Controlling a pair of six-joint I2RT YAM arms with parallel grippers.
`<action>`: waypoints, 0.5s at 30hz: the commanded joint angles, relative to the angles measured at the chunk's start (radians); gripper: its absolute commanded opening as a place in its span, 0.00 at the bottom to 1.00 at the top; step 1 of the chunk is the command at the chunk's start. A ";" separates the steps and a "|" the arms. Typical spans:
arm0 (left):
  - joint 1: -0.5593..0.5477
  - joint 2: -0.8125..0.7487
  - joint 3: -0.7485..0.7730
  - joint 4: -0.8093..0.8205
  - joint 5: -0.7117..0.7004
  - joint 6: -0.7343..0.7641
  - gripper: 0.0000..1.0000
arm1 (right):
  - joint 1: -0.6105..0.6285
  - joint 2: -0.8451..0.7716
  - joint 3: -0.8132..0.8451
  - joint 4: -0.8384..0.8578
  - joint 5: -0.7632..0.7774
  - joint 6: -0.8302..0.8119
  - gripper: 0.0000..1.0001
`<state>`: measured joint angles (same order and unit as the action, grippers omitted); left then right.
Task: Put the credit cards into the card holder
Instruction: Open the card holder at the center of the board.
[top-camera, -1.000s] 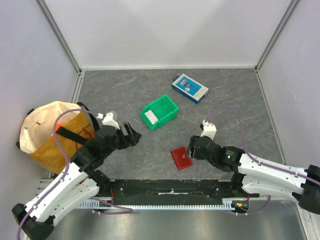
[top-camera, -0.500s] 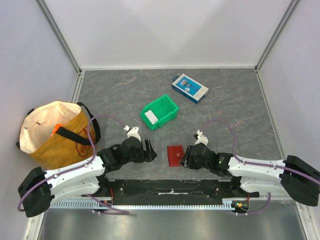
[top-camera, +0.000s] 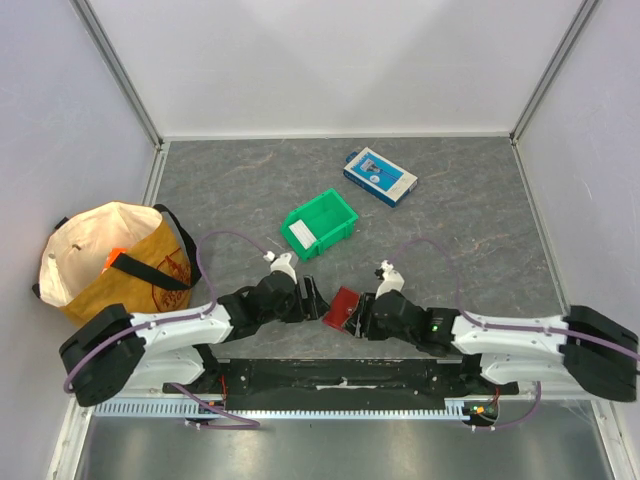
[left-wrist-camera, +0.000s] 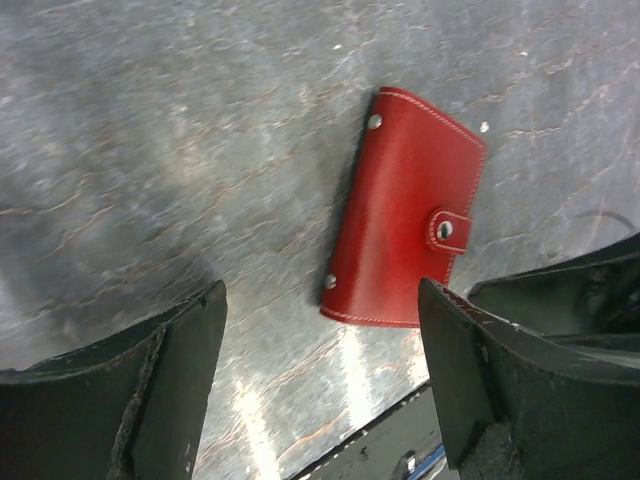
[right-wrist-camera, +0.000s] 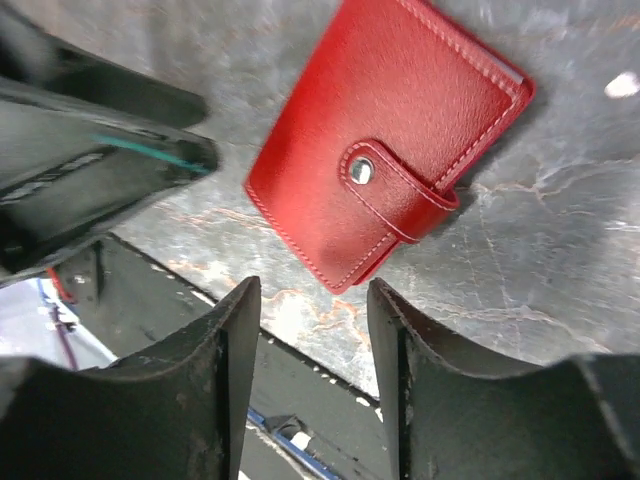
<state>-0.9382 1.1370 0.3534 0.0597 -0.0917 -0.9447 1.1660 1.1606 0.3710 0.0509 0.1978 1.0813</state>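
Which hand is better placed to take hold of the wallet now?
Probably the right hand: a corner of the wallet lies just ahead of the gap between its fingers, and the snap tab faces it. The left hand is open wide, but the wallet sits off toward one finger.

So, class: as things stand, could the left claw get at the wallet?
Probably yes. The left claw is open, and the closed wallet lies flat just ahead of it, uncovered. The right claw, also open, sits close on the far side and might crowd it.
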 joint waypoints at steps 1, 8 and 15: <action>-0.007 0.062 0.032 0.164 0.033 0.024 0.83 | -0.032 -0.232 -0.024 -0.111 0.110 -0.063 0.55; -0.007 0.161 0.067 0.255 0.087 0.072 0.83 | -0.163 -0.221 -0.066 -0.102 0.032 -0.073 0.59; -0.007 0.288 0.071 0.350 0.184 0.075 0.81 | -0.190 -0.072 -0.089 0.062 -0.053 -0.061 0.60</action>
<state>-0.9401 1.3708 0.4137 0.3340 0.0284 -0.9115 0.9863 1.0454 0.3111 -0.0113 0.2012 1.0195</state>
